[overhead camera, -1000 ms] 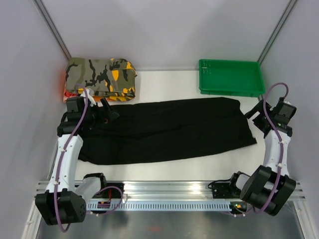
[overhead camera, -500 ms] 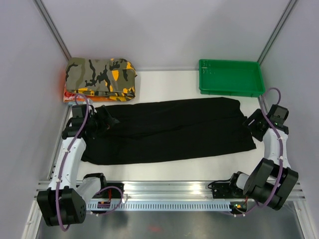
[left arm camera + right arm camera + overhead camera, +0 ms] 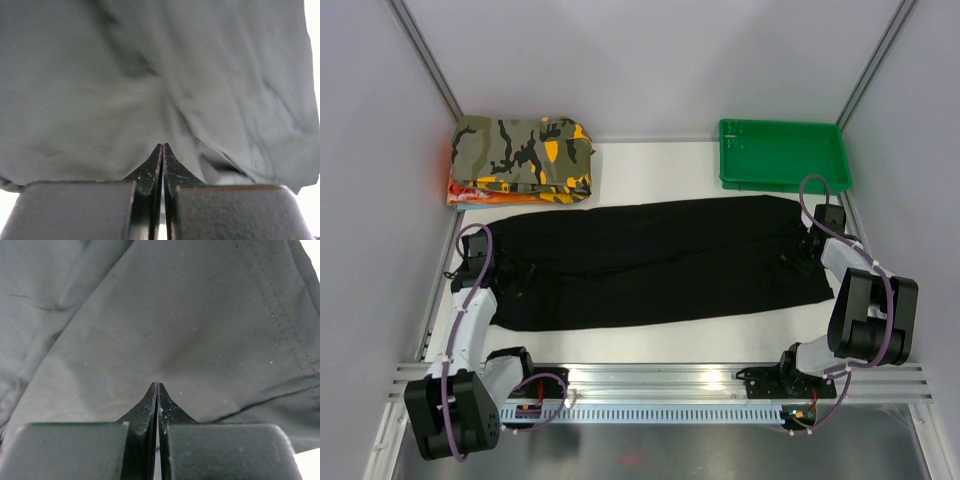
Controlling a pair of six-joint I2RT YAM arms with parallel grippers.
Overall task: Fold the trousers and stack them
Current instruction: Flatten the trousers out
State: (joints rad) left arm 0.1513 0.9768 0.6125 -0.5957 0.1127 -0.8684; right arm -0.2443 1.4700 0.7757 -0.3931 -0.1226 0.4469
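Observation:
The black trousers (image 3: 660,260) lie flat and lengthwise across the white table, folded leg on leg. My left gripper (image 3: 513,273) is still above their left end. Its jaws are shut, and in the left wrist view its tips (image 3: 162,145) are above the fabric (image 3: 150,75), with nothing between them. My right gripper (image 3: 797,256) is down on the trousers' right end, near the stitched hem. It is shut as well, and in the right wrist view its tips (image 3: 157,384) nip the cloth (image 3: 175,315), which dimples there.
A folded camouflage garment (image 3: 525,158) on an orange layer sits at the back left. A green tray (image 3: 783,185) stands at the back right. Grey walls close in both sides, and a metal rail (image 3: 650,385) runs along the near edge.
Both arms have dropped towards the ends of the trousers, and the right one has reached them. Both grippers have gone from open to shut, the right one on the fabric.

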